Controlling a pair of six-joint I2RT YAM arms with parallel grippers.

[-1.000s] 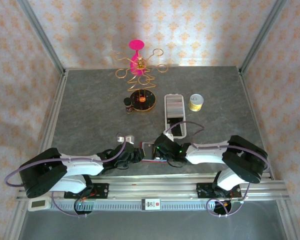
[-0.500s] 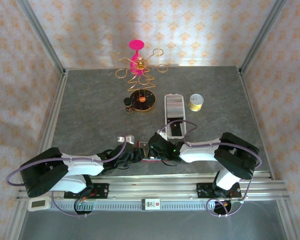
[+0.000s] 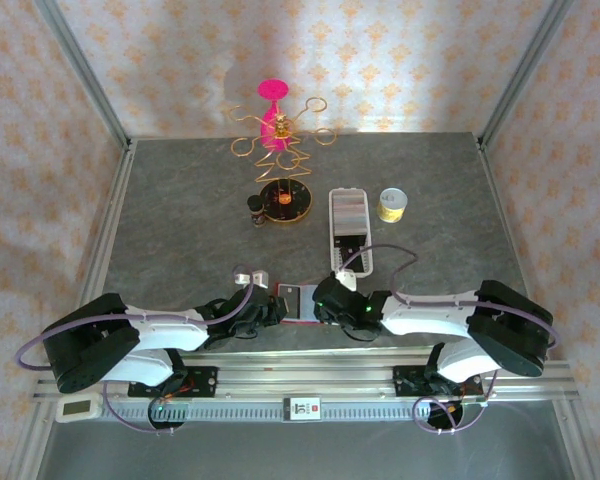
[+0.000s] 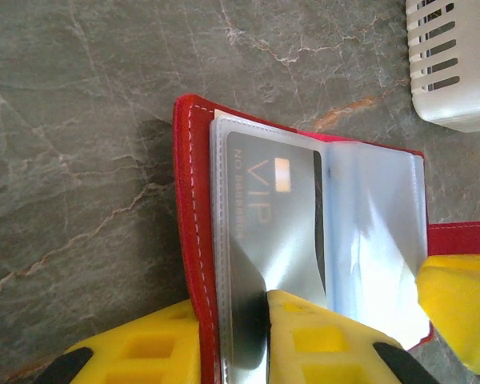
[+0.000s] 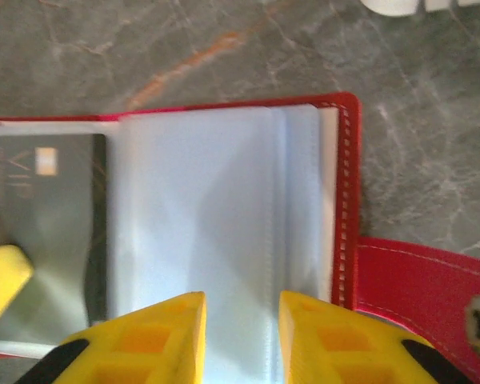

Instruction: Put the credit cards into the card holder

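Note:
The red card holder (image 4: 188, 200) lies open on the stone table near the front edge, its clear pockets facing up. A dark credit card (image 4: 276, 216) marked VIP, with a gold chip, sits inside the left pocket. My left gripper (image 4: 232, 308) is shut on the holder's left side, one yellow finger under the red cover and one on top of the pocket page. My right gripper (image 5: 242, 308) stands open just above the right-hand pockets of the card holder (image 5: 216, 200), with nothing between its fingers. From above, the left gripper (image 3: 270, 308) and right gripper (image 3: 325, 305) meet at the card holder (image 3: 298, 300).
A long white perforated tray (image 3: 348, 230) lies just beyond the holder, with its corner (image 4: 456, 64) close by. A yellow roll (image 3: 391, 205), a gold wire stand with a pink top (image 3: 280, 130) and a small dark-capped jar (image 3: 248, 278) stand farther off.
My right gripper has opened and drawn back a little toward the right. The left jaws have closed tighter on the holder's left side. The open pockets now show from above.

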